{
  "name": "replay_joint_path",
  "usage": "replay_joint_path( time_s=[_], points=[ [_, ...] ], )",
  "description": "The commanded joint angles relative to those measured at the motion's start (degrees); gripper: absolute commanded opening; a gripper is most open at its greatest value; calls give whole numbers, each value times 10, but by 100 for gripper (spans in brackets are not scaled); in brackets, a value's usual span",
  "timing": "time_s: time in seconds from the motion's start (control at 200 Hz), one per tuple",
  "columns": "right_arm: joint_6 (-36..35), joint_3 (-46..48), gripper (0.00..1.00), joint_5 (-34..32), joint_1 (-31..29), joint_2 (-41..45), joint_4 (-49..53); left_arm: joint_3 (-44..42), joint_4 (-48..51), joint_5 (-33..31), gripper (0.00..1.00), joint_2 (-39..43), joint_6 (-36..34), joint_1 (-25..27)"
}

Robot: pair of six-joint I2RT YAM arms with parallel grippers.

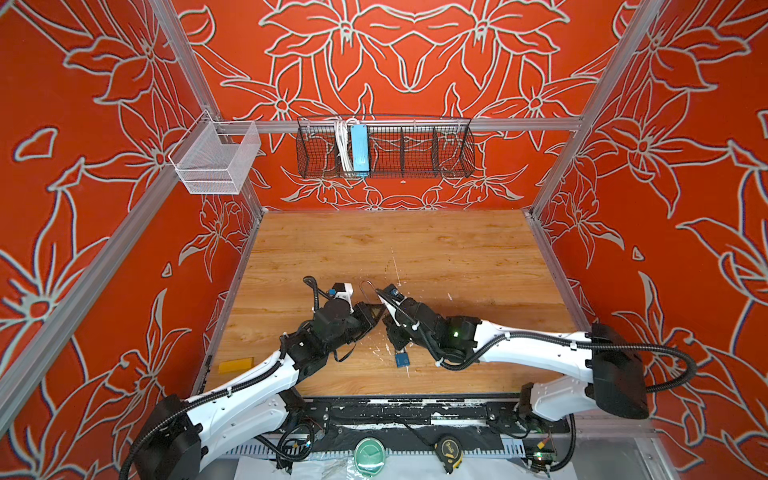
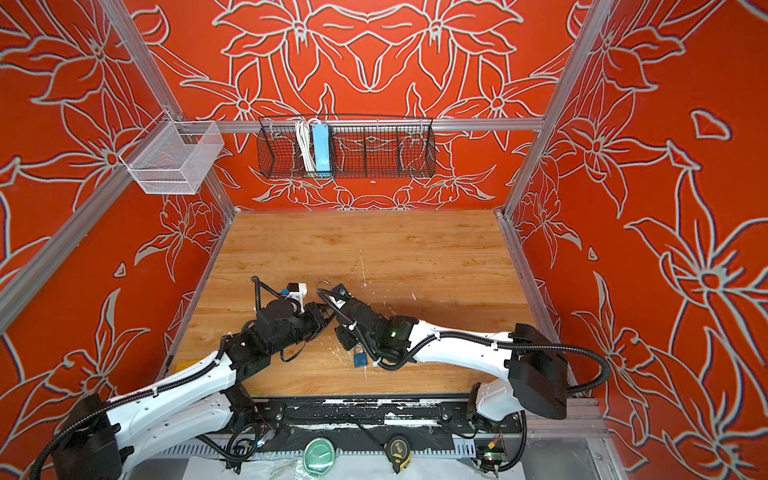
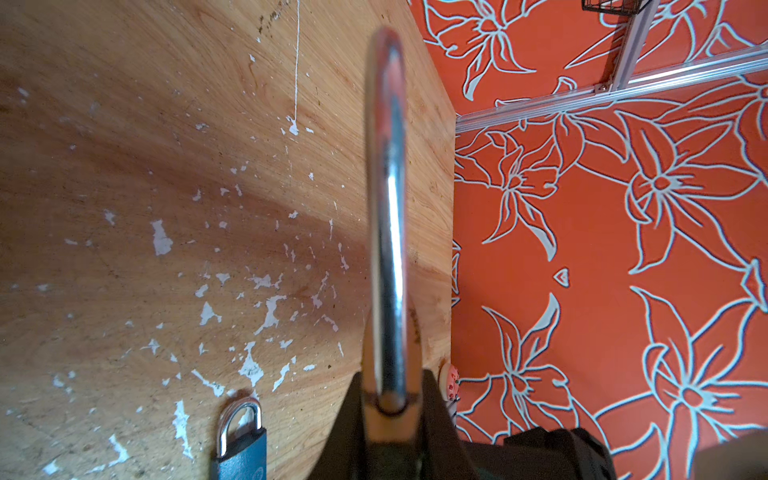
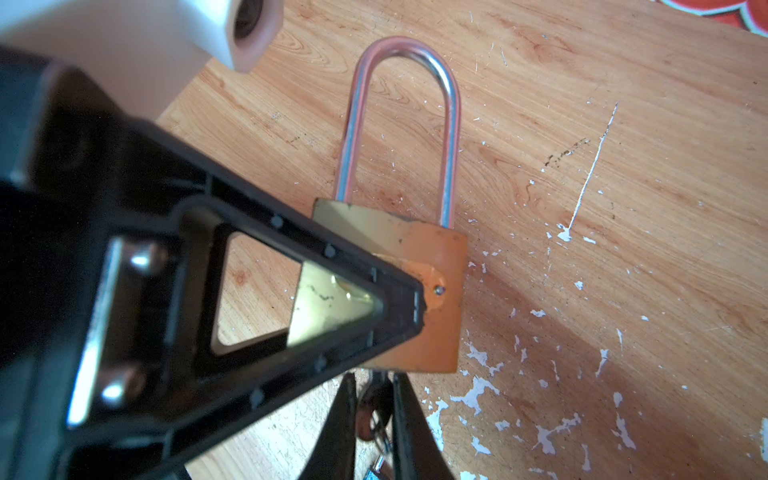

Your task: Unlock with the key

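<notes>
the left gripper (image 3: 390, 392) is clamping the flat brass body of a padlock (image 4: 432, 291), its long, smooth steel shackle (image 4: 451, 124) pointing toward the far edge over the middle of the scuffed, paint-flecked wooden table (image 1: 457, 249). the right gripper (image 4: 374, 380) is pinching a small dark key (image 4: 367, 417) just beside the padlock's base, its blade being hidden. a squat blue padlock (image 1: 401, 359) is lying nearer the front edge.

No legible text, label or number anywhere.
</notes>
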State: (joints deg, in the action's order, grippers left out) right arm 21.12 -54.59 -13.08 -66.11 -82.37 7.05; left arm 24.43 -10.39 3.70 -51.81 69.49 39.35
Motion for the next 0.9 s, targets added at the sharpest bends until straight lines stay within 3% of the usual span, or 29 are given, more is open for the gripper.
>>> replay_joint_path(
  time_s=[0.0,0.22,0.39,0.51,0.711,0.801,0.896],
  points=[
    [4,2,15,-10,-2,14,-6,15,-54,-4,0,3,-2,2],
    [5,4,11,-4,-2,18,-12,12,-56,-5,0,4,-3,2],
    [5,8,13,-4,-2,19,-16,11,-57,-8,0,3,-5,2],
    [7,13,39,-11,-2,25,-10,11,-41,-20,0,15,-24,1],
    [18,60,53,-16,5,82,-16,16,13,-19,0,53,-90,-17],
    [31,92,62,7,21,121,-41,8,3,14,0,60,-143,-27],
    [47,124,74,77,60,161,-79,-12,-41,83,0,63,-203,-38]
  ],
)
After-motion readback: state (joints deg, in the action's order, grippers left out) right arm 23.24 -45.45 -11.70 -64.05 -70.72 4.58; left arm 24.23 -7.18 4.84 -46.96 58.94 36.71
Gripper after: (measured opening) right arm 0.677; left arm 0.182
